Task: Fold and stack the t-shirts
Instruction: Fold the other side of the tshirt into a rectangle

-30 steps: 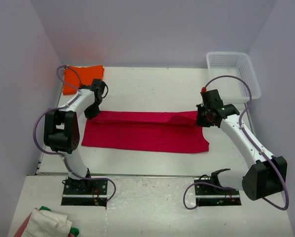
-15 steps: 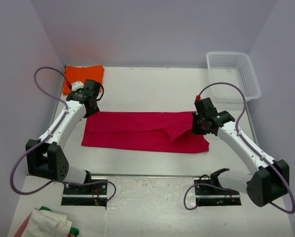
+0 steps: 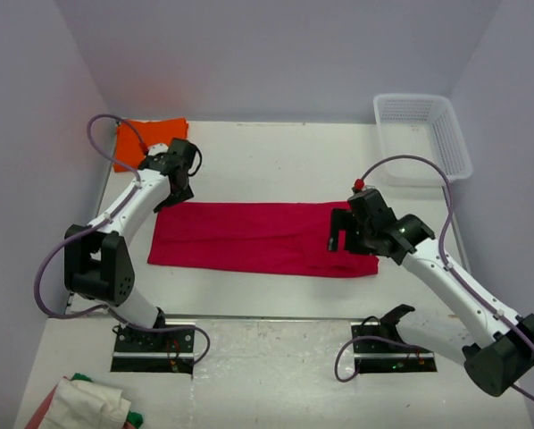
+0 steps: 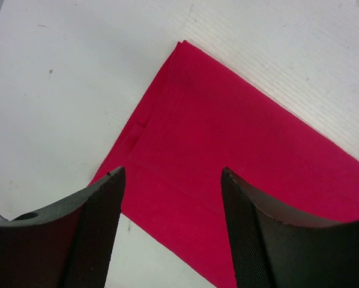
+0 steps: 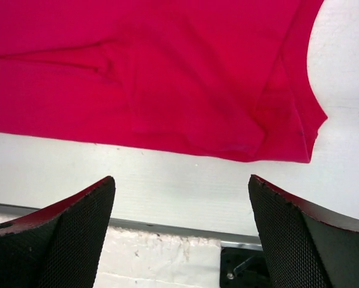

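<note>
Top view: red shirt [image 3: 262,237] lies flat mid-table as a long band, long axis running left-right across the table [image 3: 276,161]. Left gripper [image 3: 174,195] hangs over the band's left end, at the far corner. Right gripper [image 3: 342,236] hangs over the right end, near the front edge. So one arm per end, each nearest its own side.

Left wrist cam: jaws spread approx halfway, nothing between them, red cloth right below, w/ its corner just ahead. The tips don't touch the cloth.

Right wrist cam: jaws spread wide and empty, shirt's near edge and right corner just ahead of the tips, bare table under them.

Orange shirt [image 3: 151,140] sits folded at the far-left corner, near the left arm, apart from the red one.

My read: next fold prob. turns on that left-right axis, and both grippers need to drop onto corners before pinching.
</note>
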### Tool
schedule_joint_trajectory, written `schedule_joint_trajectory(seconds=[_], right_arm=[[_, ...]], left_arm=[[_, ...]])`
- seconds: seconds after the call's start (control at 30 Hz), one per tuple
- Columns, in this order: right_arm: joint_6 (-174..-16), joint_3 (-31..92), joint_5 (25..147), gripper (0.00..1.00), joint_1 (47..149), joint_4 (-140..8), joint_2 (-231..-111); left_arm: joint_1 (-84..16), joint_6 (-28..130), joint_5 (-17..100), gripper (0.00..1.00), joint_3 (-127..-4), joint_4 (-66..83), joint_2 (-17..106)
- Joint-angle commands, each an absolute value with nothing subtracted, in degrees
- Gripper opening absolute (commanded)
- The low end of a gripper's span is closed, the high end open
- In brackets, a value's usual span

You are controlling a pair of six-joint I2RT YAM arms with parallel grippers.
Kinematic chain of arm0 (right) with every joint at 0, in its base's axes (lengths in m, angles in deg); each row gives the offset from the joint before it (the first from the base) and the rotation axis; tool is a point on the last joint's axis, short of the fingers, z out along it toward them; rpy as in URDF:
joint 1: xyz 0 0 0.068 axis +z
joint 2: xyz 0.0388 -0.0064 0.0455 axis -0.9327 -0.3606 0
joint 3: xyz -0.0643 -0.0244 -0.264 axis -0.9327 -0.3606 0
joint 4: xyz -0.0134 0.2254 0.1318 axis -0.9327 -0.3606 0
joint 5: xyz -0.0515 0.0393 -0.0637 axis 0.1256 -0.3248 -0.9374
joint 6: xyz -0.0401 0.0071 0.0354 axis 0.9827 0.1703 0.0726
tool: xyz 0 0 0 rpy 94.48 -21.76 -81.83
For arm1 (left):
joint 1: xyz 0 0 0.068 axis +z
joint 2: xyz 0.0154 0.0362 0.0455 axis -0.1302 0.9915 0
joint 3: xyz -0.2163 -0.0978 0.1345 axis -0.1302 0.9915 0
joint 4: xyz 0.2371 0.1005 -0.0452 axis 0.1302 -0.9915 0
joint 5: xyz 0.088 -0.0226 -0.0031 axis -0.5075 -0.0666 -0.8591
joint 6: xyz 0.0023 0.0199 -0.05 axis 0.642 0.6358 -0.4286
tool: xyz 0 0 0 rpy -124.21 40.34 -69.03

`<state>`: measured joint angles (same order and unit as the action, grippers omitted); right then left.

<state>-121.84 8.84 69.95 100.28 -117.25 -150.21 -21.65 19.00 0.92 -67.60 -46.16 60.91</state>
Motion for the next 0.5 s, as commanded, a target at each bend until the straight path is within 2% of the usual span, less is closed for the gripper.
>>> schedule_joint_trajectory(seconds=[0.0, 0.03, 0.07, 0.1, 0.13, 0.17, 0.27, 0.33, 0.37, 0.4, 0.47], right_arm=[[-123.49, 12.63, 68.56, 0.91, 100.50, -116.01, -151.76], [-122.09, 14.63, 67.69, 0.88, 100.33, -115.48, -153.25], [-121.73, 15.53, 66.99, 0.79, 100.24, -115.04, -155.01], [-121.46, 16.40, 66.46, 0.65, 100.07, -113.99, -158.77], [-121.20, 18.33, 66.10, 0.12, 99.80, -113.63, -160.72], [-121.11, 19.04, 65.93, 0.00, 99.80, -112.49, -162.48], [-119.88, 20.37, 67.42, 0.00, 99.54, -109.94, -168.02], [-119.01, 21.24, 66.63, 0.00, 98.14, -109.67, -172.13], [-118.56, 21.51, 66.63, 0.00, 97.09, -109.58, -173.55], [-117.95, 21.68, 66.45, 0.00, 95.86, -108.97, -174.79], [-116.54, 22.21, 64.88, 0.00, 91.56, -109.23, -177.87]], left_arm=[[-21.81, 20.01, -0.08, 0.66, -68.42, -42.87, 61.47], [-21.81, 20.10, 0.01, 0.66, -69.47, -43.31, 62.25], [-21.81, 20.18, 0.10, 0.66, -70.08, -43.74, 63.13], [-21.81, 20.18, 0.36, 0.66, -70.61, -44.18, 64.88], [-21.81, 20.27, 0.97, 0.66, -71.75, -45.06, 65.68], [-21.72, 20.88, 1.50, 0.66, -72.11, -44.98, 67.08], [-21.72, 23.07, 4.22, 0.56, -72.99, -43.93, 67.98], [-21.72, 24.83, 7.55, 0.11, -72.99, -40.96, 67.63], [-21.72, 26.67, 8.96, 0.00, -73.34, -40.41, 67.62], [-21.81, 28.69, 11.24, 0.00, -73.52, -39.54, 67.89], [-22.07, 32.82, 23.17, 0.00, -73.26, -34.71, 67.98]])
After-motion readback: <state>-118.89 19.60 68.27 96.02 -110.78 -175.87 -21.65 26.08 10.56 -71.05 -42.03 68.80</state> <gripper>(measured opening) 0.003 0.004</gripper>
